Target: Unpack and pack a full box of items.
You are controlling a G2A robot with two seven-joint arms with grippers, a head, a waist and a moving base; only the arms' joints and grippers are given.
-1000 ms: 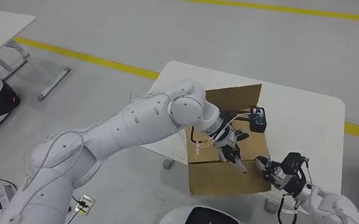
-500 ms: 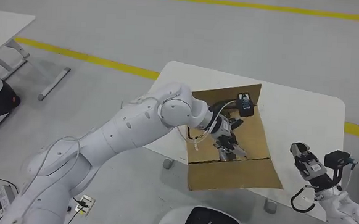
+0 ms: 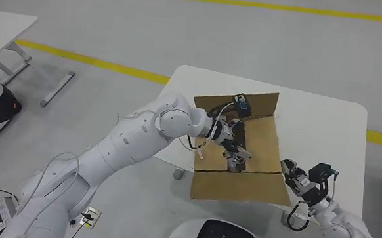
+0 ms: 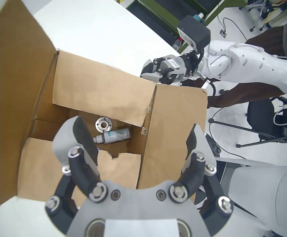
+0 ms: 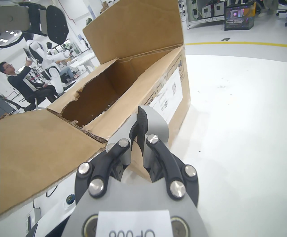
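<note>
Brown cardboard box [image 3: 239, 186], white table [image 3: 322, 127], silver metal ring [image 4: 103, 124], white bottle [image 4: 114, 135] with teal label, grey floor [image 3: 183, 33]

open cardboard box [image 3: 268, 140] holds bottle [image 4: 113, 135].

The right gripper [image 5: 141, 120], fingers pressed together, sits just beside a side wall of the open cardboard box [image 5: 125, 74] on the white table [image 5: 235, 125]. A white label [image 5: 167, 98] covers that wall; the far flap [image 5: 42, 141] has a torn edge.
</note>
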